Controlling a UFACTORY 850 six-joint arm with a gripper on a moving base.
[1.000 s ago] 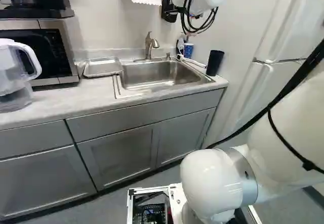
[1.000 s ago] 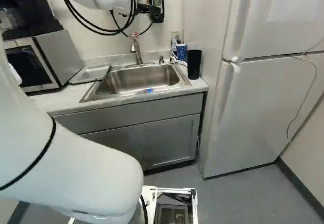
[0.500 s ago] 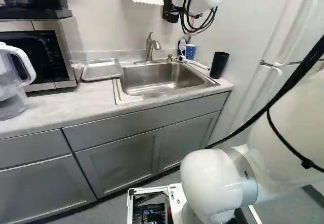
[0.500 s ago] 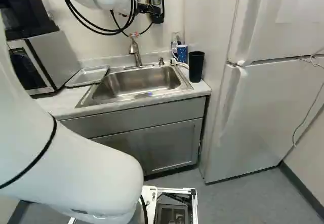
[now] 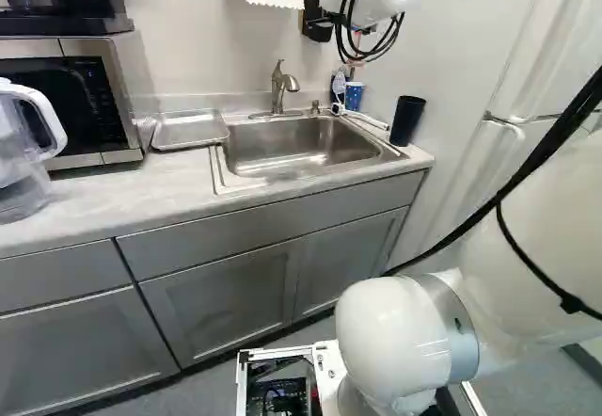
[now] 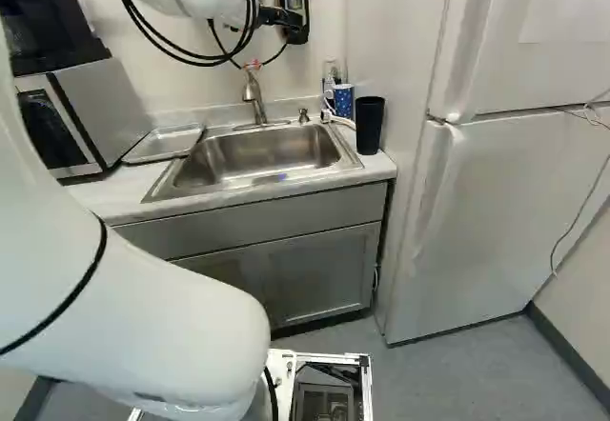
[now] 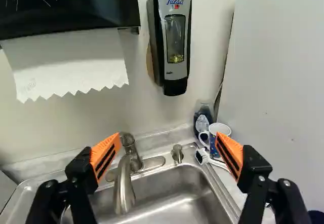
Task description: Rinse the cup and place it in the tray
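High over the sink, my gripper (image 6: 252, 64) is mostly hidden by the arm in the right base view. The wrist view shows the gripper (image 7: 168, 143) open, nothing between its orange pads. Beyond the finger on the mug's side stands a blue-and-white mug (image 7: 219, 130), in the sink's back corner area, also a blue cup (image 6: 343, 100) in the right base view. A tall black cup (image 5: 407, 120) stands upright beside the sink, near the fridge side. The shallow metal tray (image 5: 189, 129) lies on the counter between microwave and sink. The steel sink (image 5: 292, 148) has a faucet (image 7: 124, 183).
A dark blue bottle (image 7: 202, 120) and a white-handled brush (image 7: 202, 156) sit by the mug. On the wall hang a soap dispenser (image 7: 175, 41) and paper towel holder (image 7: 66, 6). The microwave (image 5: 80, 101) and clear pitcher (image 5: 21, 152) stand left; the fridge (image 6: 505, 192) right.
The base has moved slightly toward the counter, early in this second; counter and fridge look a little nearer. The arm keeps its pose over its lowest joint.
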